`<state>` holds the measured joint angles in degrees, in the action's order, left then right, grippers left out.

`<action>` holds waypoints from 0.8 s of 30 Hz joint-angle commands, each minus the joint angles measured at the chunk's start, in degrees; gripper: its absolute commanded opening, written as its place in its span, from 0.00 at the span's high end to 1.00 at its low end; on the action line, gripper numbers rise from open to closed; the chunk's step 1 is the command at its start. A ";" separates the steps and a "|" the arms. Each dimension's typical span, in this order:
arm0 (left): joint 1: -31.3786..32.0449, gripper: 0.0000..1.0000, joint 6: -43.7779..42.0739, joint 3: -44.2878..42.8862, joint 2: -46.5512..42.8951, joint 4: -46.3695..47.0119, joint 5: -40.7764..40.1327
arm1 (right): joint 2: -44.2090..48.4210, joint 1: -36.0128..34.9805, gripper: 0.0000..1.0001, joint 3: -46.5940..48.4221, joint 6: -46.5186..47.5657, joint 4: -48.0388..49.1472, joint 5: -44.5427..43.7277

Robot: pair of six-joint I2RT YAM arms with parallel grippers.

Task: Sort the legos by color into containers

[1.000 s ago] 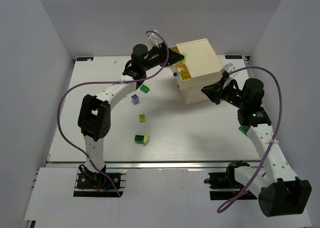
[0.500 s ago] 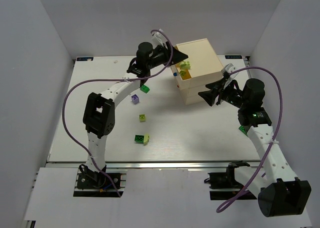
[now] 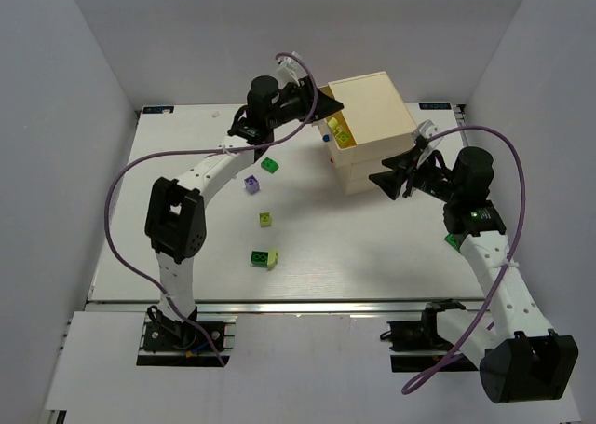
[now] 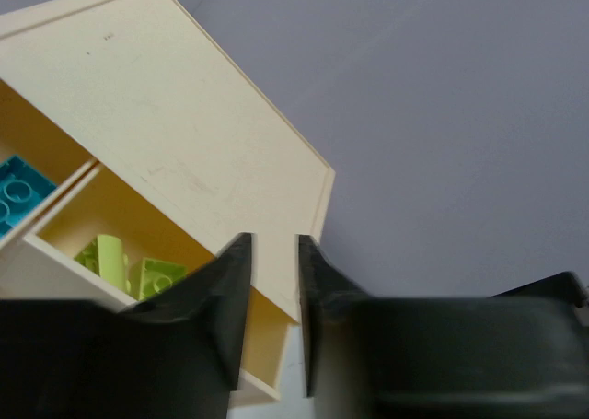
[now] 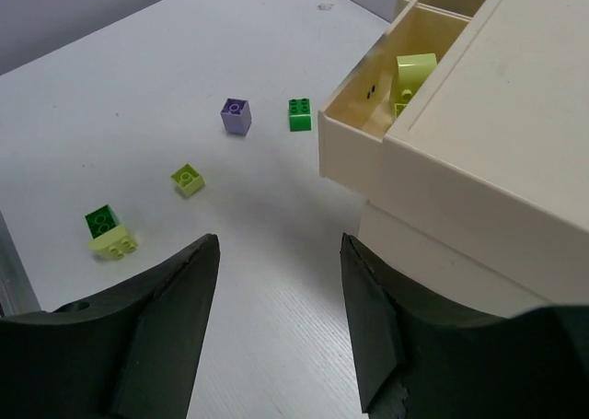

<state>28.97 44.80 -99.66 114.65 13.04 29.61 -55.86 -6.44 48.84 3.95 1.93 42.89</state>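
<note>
Cream wooden chest (image 3: 377, 112): it stood at the far right of the white worktop (image 3: 186, 163), three tiers high, with its top drawer (image 3: 335, 128) pulled out toward the left.
Top drawer: it held pale yellow-green legos (image 4: 129, 270). A blue brick (image 4: 18, 193) lay in the space next to them, behind a thin wooden wall.
Blue knob (image 3: 325, 137): it showed on the drawer front, just below my left wrist.
Left arm: I reached from the near-left base, elbow raised, forearm stretched far across toward the chest's left side.
Left fingers (image 3: 328, 105): I had them over the open drawer's edge, tips pointing at the chest top. They were parted by only a narrow slit, with nothing between them.
Right arm: I rose from the near-right base, bent at the elbow, with my wrist turned left toward the chest's near side.
Right fingers (image 3: 384, 182): they were spread wide and empty, just beside the lower tiers, and I could not tell whether they touched the wood.
Loose legos: five lay on the worktop left of the chest, well apart from both sets of fingers.
Green brick (image 5: 299, 114): it sat nearest the drawer, with the purple brick (image 5: 236, 116) just beside it.
Yellow-green brick (image 5: 188, 180): it lay alone, nearer to me.
Dark green brick (image 5: 101, 221): it touched a pale brick (image 5: 115, 244) and was the closest of them to the worktop's near edge.
</note>
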 commanded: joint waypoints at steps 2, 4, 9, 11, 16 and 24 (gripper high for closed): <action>-0.32 0.75 -5.94 2.87 -10.75 -4.49 0.02 | -0.22 -0.15 0.44 -0.68 3.78 1.85 6.39; -0.84 0.94 -10.50 5.42 -16.70 -7.40 -2.95 | -0.92 -0.42 0.55 -0.59 5.98 0.09 11.91; -0.85 1.00 -22.79 21.65 -33.67 -18.21 -15.52 | -2.32 -5.59 0.66 0.73 13.70 -5.24 13.89; -0.85 0.98 -26.49 28.77 -42.46 -23.30 -23.49 | -5.04 -11.27 0.62 3.61 18.61 -10.16 9.59; -0.85 0.34 -30.47 43.74 -58.64 -30.95 -40.92 | -16.70 -27.44 0.40 11.35 25.84 -18.71 -4.62; -0.85 0.22 -30.21 58.78 -78.93 -34.05 -58.06 | -40.71 -38.82 0.11 30.42 44.11 -32.69 -10.46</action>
<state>28.29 15.62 -43.22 40.58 -18.46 -18.61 -92.27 -44.01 74.72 37.71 -23.57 36.32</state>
